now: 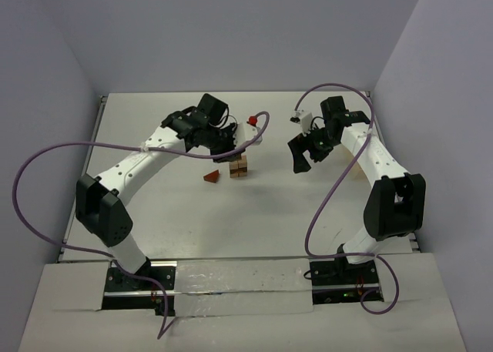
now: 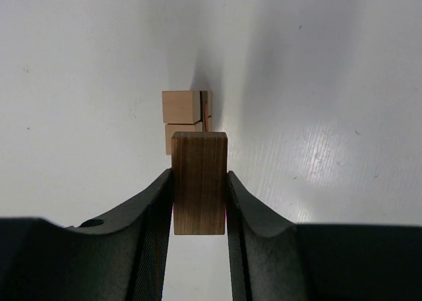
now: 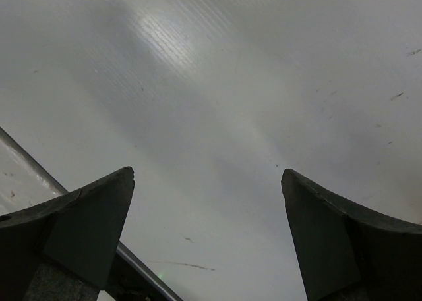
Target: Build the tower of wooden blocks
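1. Brown block [image 2: 200, 195] sat clamped in the left gripper [image 2: 200, 174], aimed at the tower [image 2: 186, 116] near the desk's [image 1: 154, 213] middle, likely for stacking.
2. Right gripper [image 3: 208, 176] gaped empty towards the right edge, keeping clear.

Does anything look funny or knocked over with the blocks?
Nothing looks broken or toppled. The little stack looks straight. Only the reddish triangle piece lies apart beside it, while the left claw grips a brown block.
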{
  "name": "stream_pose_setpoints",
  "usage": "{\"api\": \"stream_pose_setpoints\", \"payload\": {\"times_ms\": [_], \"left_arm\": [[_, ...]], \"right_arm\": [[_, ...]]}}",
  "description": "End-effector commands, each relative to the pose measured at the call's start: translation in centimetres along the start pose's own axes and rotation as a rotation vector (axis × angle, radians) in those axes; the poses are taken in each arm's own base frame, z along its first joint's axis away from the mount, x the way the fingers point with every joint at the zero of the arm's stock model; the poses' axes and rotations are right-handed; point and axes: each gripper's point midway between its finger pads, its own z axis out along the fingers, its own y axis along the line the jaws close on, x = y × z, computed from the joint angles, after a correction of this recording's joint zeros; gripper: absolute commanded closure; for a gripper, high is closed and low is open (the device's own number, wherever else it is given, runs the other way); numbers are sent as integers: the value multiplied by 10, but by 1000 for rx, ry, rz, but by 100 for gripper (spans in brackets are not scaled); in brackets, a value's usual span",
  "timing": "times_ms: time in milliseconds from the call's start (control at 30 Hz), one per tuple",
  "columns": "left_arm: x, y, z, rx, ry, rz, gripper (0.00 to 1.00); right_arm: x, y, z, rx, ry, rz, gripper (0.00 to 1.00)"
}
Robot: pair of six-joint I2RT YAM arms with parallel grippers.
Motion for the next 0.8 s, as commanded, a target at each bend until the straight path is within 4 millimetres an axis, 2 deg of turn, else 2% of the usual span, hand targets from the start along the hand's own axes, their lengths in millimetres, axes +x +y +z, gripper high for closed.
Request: {"api": "stream_pose_setpoints", "payload": {"times_ms": [0,333,767], "left_arm": [[0,9,13,54,10,51,67],[11,23,36,88,29,30,67],[12,33,61,112,25,-14,61]], "right_arm": [[-12,-2,-9,9,-30,-9,0],[-9,-5,-4,2,-12,-3,0],[-6,-8,-1,9,3,0,0]]}}
